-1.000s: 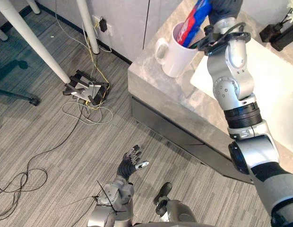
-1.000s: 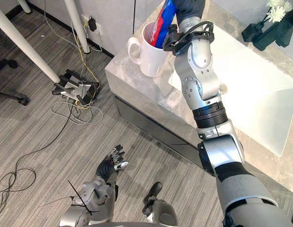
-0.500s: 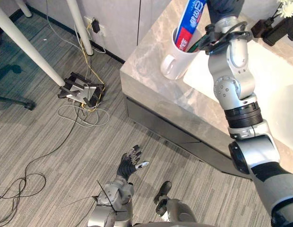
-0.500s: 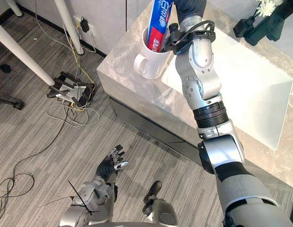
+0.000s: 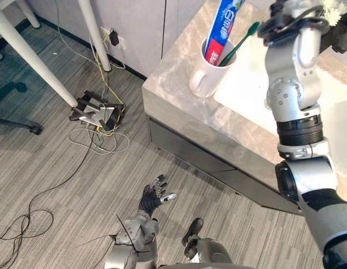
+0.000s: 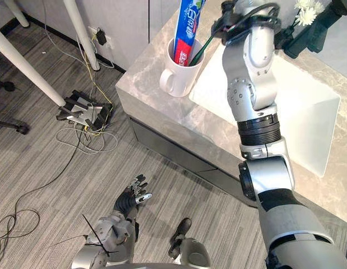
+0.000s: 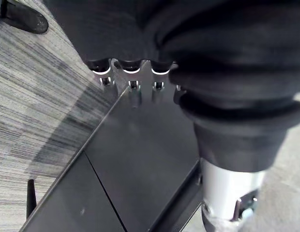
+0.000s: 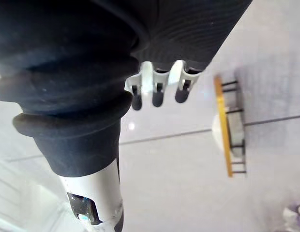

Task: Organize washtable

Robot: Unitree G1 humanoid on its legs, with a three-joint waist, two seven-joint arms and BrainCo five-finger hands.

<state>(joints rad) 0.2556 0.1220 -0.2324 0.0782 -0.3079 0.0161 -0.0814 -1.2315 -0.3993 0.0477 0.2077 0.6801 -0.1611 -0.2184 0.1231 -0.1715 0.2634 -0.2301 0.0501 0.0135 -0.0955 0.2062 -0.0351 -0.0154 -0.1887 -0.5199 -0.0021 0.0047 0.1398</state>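
Leaving toothpaste standing in mug, right hand has withdrawn.

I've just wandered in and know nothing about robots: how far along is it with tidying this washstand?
Done, it seems: the toothpaste tube and green toothbrush stand in the white mug on the marble counter. In hand: nothing; the right hand is open and empty, and the left hand hangs open near the floor. Left: hard to say; perhaps the dark vase by the basin.
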